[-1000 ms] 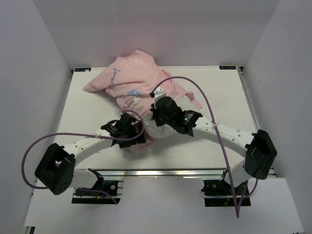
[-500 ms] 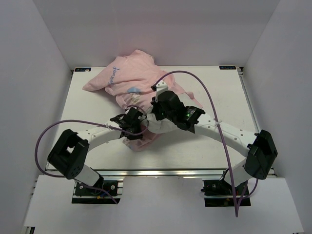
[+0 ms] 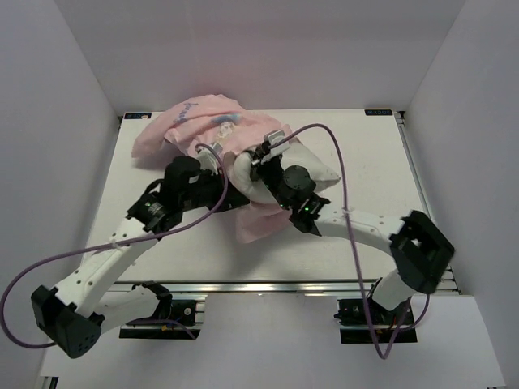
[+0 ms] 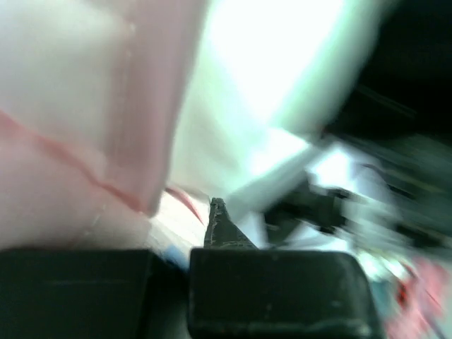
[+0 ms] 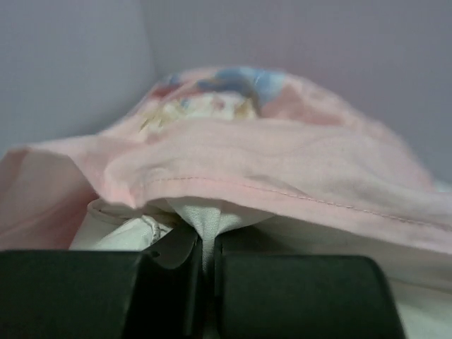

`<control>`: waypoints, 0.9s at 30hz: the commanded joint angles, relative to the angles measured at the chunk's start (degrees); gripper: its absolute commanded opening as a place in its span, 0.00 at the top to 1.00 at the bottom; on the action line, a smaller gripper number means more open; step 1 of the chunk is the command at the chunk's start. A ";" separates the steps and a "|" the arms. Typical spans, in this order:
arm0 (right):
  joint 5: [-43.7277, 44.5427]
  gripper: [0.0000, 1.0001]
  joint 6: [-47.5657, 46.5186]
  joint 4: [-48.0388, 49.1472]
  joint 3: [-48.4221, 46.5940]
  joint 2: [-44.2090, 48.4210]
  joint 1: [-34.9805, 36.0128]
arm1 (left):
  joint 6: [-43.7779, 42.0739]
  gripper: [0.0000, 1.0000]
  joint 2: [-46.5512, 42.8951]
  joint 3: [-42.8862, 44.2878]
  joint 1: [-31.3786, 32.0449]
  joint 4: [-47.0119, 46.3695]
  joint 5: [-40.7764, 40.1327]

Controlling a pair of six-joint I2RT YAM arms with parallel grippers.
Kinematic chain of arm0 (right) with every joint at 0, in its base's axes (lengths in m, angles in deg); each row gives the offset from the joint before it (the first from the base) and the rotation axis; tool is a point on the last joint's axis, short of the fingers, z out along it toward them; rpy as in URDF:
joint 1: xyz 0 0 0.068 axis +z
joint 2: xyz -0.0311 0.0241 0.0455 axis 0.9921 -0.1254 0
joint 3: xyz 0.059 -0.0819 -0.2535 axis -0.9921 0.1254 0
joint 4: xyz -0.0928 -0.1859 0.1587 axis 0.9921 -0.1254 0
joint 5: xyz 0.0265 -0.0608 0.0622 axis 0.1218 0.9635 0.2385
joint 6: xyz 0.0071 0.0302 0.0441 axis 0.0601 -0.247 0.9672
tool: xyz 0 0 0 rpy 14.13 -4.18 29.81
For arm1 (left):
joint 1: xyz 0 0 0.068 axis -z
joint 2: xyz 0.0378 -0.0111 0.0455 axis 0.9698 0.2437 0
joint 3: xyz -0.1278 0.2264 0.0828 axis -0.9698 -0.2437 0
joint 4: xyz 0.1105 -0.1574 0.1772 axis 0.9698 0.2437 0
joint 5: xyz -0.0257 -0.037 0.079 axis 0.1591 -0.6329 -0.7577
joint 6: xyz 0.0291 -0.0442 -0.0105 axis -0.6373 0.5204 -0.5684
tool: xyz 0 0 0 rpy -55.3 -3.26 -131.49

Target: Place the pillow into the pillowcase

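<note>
Top external view shows the pillow (image 3: 312, 168) at the far middle of the table (image 3: 365, 227). Its left part is covered by the pillowcase (image 3: 182, 130) and its right end is bare. In the right wrist view the right claw (image 5: 205, 265) is closed on a small fold of the white pillow cloth, and the pink hem of the case lies just over it. Such a thin pinch could slip when the pillow is pushed deeper, I think. The hem may also ride along with the claw instead of sliding over the pillow. The left claw (image 4: 189, 265) is closed too, with pink cloth beside it, but that view is blurred and I cannot tell what it pinches. If it has only one layer, or nothing, the mouth may fall shut and the case would bunch. The two claws work very near each other, so they could knock together. A loose pink flap (image 3: 259, 223) hangs above the table beside the right arm, where the arm could pin it. The purple cable (image 3: 345, 198) of the right arm loops above the pillow and might catch. The case is heaped near the back wall (image 3: 268, 57), so little room is left to push that way.
</note>
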 commanded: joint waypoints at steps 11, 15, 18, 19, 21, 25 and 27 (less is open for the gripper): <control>29.21 1.00 -22.92 39.94 -20.22 -30.71 3.42 | 6.58 1.00 -7.46 12.15 1.74 -0.55 32.37; 27.01 1.00 -19.82 35.19 -15.74 -29.13 4.21 | 6.84 1.00 -9.83 12.94 1.74 0.76 30.89; 22.02 1.00 -16.50 30.72 -9.25 -23.53 5.35 | 5.70 1.00 -10.89 12.59 1.74 4.10 26.93; 17.82 1.00 -14.66 24.26 -7.58 -21.67 5.87 | 5.27 1.00 -10.89 12.15 1.74 4.63 26.31; 11.23 1.00 -6.75 15.10 -3.62 -14.76 5.97 | 4.74 1.00 -10.28 10.31 1.74 7.78 23.24; -10.80 0.58 3.71 -5.74 -0.18 -4.62 5.88 | 1.23 0.63 -7.82 9.25 1.74 13.16 18.40; -14.63 0.42 8.99 -15.77 -0.09 -0.76 5.88 | -0.01 0.45 -6.59 10.64 1.74 16.04 16.04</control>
